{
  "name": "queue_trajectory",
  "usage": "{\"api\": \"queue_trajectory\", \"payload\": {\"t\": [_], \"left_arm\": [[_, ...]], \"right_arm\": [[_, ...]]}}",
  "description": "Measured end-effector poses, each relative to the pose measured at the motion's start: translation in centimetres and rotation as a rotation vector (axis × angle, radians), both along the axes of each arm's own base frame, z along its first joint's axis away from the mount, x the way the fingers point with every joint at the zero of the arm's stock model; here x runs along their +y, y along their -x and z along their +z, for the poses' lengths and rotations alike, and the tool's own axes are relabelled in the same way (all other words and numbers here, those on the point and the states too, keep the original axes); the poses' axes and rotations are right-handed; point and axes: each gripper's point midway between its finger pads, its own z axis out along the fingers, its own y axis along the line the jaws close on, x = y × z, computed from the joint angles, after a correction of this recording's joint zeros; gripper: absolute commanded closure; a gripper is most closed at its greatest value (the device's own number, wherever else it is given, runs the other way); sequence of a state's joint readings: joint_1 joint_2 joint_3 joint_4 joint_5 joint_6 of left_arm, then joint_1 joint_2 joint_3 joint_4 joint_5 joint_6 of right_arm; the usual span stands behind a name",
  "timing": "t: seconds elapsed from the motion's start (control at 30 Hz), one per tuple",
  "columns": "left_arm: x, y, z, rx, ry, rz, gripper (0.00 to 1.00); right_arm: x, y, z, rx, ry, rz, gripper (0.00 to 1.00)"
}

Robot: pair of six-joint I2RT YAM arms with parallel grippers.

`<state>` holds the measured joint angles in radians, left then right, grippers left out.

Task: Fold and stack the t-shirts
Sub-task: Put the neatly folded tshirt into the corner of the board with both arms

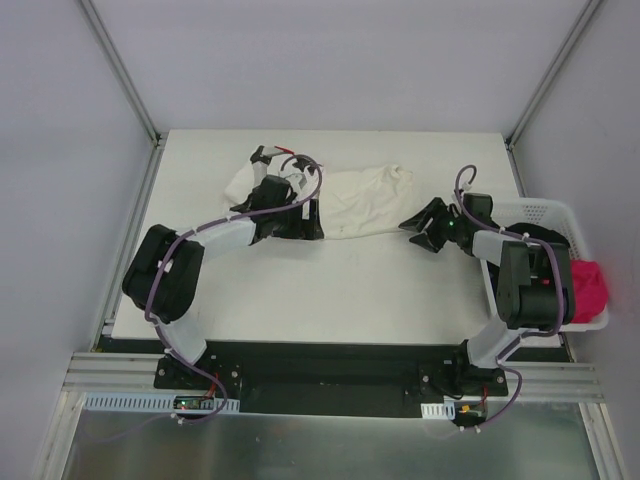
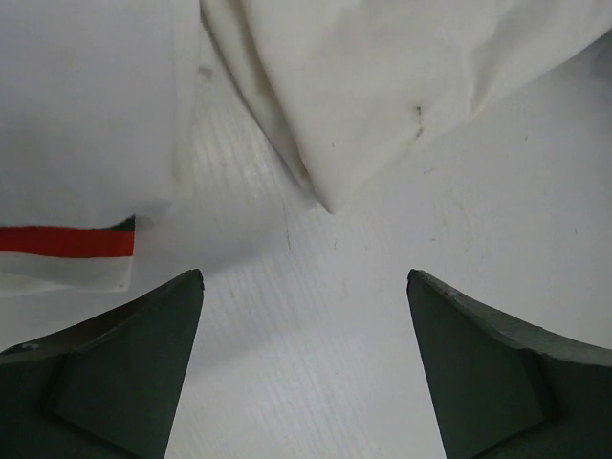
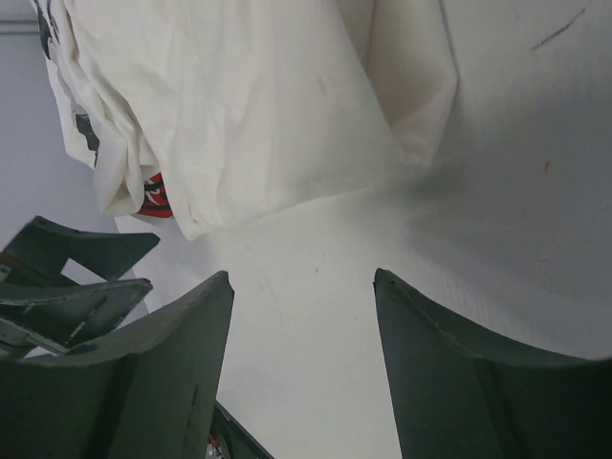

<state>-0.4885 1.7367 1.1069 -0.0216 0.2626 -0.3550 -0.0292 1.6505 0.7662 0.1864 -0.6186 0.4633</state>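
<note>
**Both grippers open at the shirt pile, nothing held**

Top view: the plain cream-white t-shirt (image 1: 365, 205) lies crumpled, not folded, on the far half of the table (image 1: 330, 290), near its centre. The second t-shirt (image 1: 243, 180), white with red marks, lies bunched against its left end and is partly hidden under the left arm.

Left gripper (image 1: 305, 225): it sits at the near edge of the pile where the two shirts meet. In the left wrist view the left gripper (image 2: 304, 275) has its jaws wide apart, with only bare table between the fingers (image 2: 124, 382). A pointed corner of the cream shirt (image 2: 382, 86) lies just ahead of the gap, not touching either finger. The second shirt (image 2: 76, 115) lies ahead-left, showing a red stripe (image 2: 62, 241) along its hem.

Right gripper (image 1: 420, 230): it is near the right end of the cream shirt, apart from the cloth. In the right wrist view the right gripper (image 3: 302, 275) is also spread wide, with nothing between its jaws. The cream shirt (image 3: 249, 115) lies just beyond the fingertips, and a patch of red and black print (image 3: 158, 196) shows under its folded edge.

The white perforated basket (image 1: 560, 215) stands at the right table edge with a magenta cloth (image 1: 590, 285) in it.
</note>
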Motion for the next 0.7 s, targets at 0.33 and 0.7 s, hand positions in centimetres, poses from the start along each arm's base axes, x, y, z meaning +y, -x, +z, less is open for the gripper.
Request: {"api": "queue_trajectory", "payload": {"t": [0.33, 0.7], "left_arm": [[-0.7, -0.7, 1.7, -0.152, 0.160, 0.042, 0.14], [-1.8, -2.0, 2.2, -0.198, 0.220, 0.053, 0.15]], "right_arm": [[-0.7, -1.8, -0.6, -0.010, 0.028, -0.026, 0.35], [-1.0, -2.5, -1.9, -0.005, 0.035, -0.034, 0.36]]}}
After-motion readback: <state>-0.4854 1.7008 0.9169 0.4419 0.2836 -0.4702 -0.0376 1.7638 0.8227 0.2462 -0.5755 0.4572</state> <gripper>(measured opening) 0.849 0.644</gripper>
